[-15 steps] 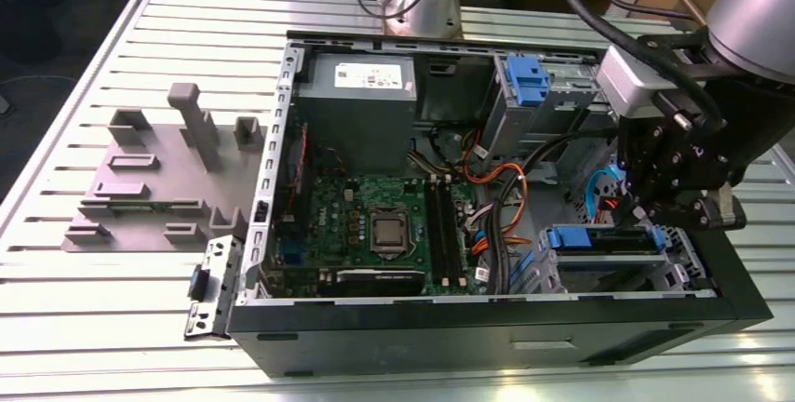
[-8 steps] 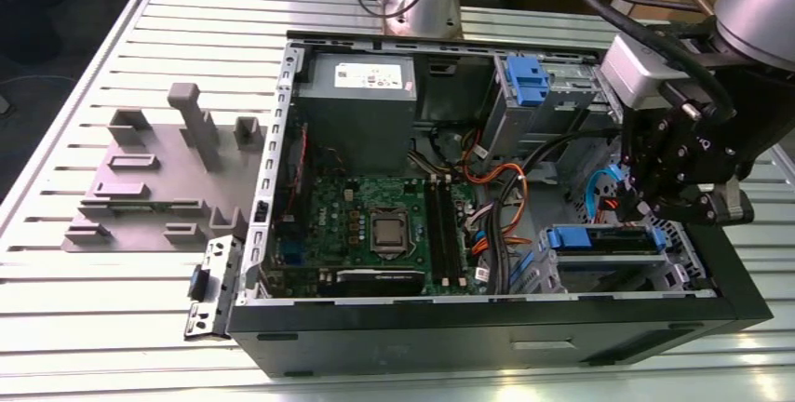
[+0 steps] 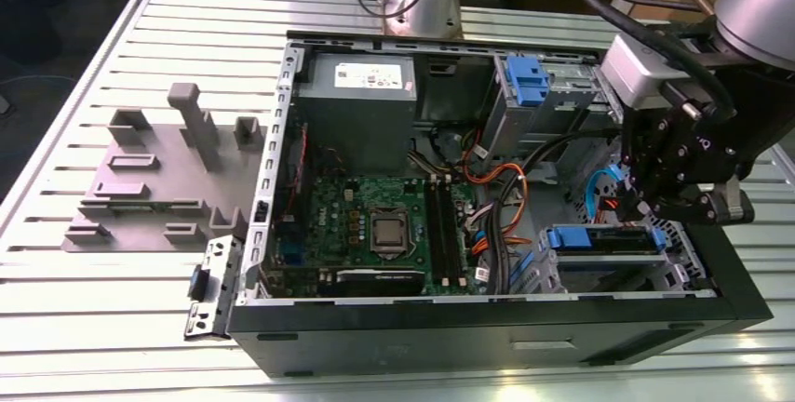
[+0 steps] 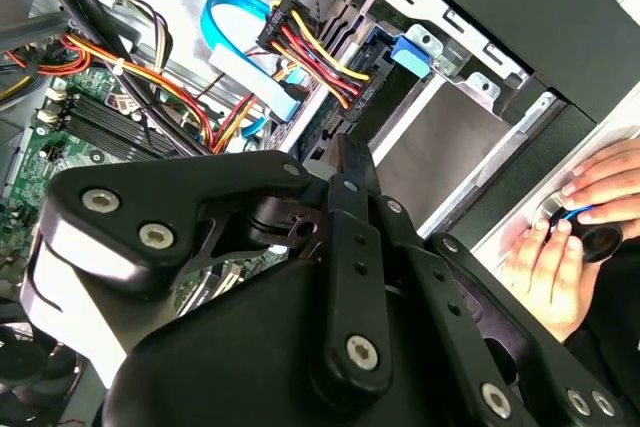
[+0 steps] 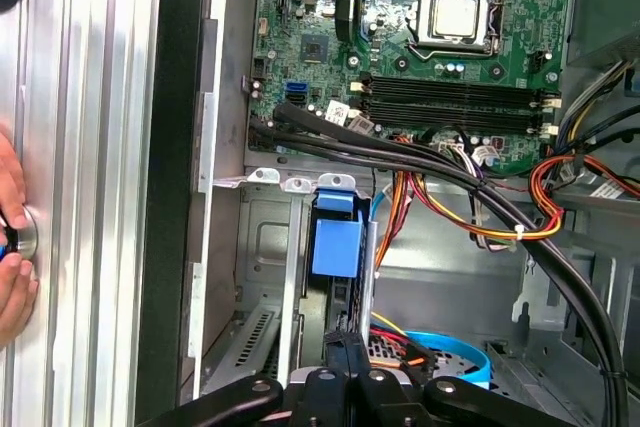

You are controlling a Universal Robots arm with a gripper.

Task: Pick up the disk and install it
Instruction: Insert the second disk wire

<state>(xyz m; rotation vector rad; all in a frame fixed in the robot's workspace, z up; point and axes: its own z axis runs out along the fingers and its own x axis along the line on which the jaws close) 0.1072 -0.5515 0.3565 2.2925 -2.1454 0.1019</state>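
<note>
Hovering inside an open computer case [image 3: 497, 332], the arm's black pincer [image 5: 345, 349] is clenched, its two fingers [image 4: 347, 162] pressed together into a single narrow bar. In both wrist views that bar points straight at the end of the disk [image 5: 335, 239], which stands edge-on in a slot of the metal drive cage [image 5: 262, 247] at a corner of the case, its blue plastic rail facing the pincer. Whether the fingertips actually touch the disk cannot be told. In the exterior view the disk [image 3: 602, 239] lies in the cage on the exterior view's right, just beside and below the pincer [image 3: 677, 202].

Around the cage run bundles of wiring: red, yellow and black power leads [image 4: 310, 47], a flat light-blue data cable [image 4: 235, 17] and thick black cables [image 5: 420, 162] that cross between the cage and the green motherboard [image 5: 400, 57]. The processor socket [image 5: 455, 15] sits on the board, with memory slots [image 5: 450, 97] between it and the cables.

Farther back in the case, a big grey power-supply box [image 3: 360, 90] fills a corner, and a second blue latch piece [image 3: 528, 81] stands upright in another bay beside it.

The case rests on a ribbed aluminium surface [image 3: 74, 309]. A grey moulded fixture [image 3: 155, 174] lies on it, right beside the case, on the exterior view's left. A person's hands [image 4: 560, 247] rest on the surface just outside the case wall, closed around a small round object [image 4: 560, 212].
</note>
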